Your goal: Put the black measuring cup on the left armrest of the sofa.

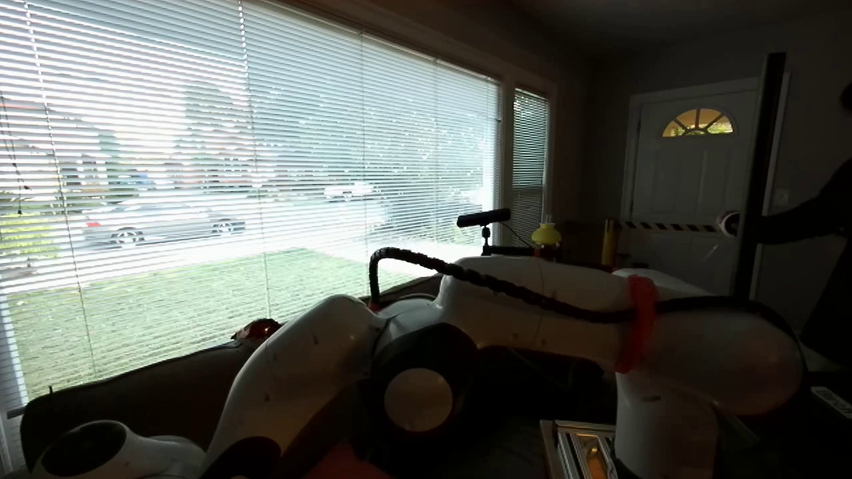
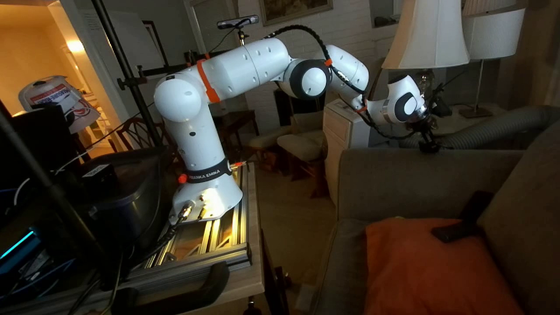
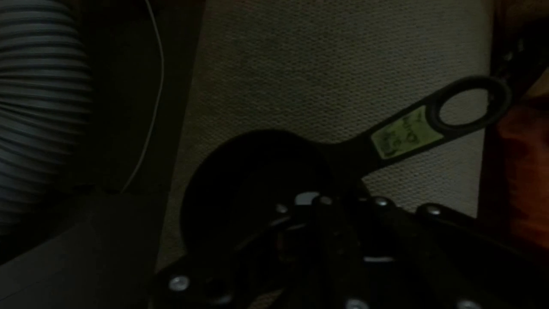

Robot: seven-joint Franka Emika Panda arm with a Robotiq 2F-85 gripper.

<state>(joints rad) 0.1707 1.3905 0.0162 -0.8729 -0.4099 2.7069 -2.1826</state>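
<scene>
The pincer [image 3: 336,201], apparently clenched on the black measuring cup [image 3: 309,165], is over the armrest [image 3: 343,64], bowl [image 3: 236,184] toward the armrest's outer edge, handle [image 3: 364,150] slanting inward (contact below unclear).

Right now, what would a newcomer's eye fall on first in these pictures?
Probably the glaring window, which fills much of an exterior view, then the white robot arm extended toward the sofa. The orange cushion on that sofa would follow; in the wrist view, the black measuring cup shows dark against the paler armrest.
</scene>
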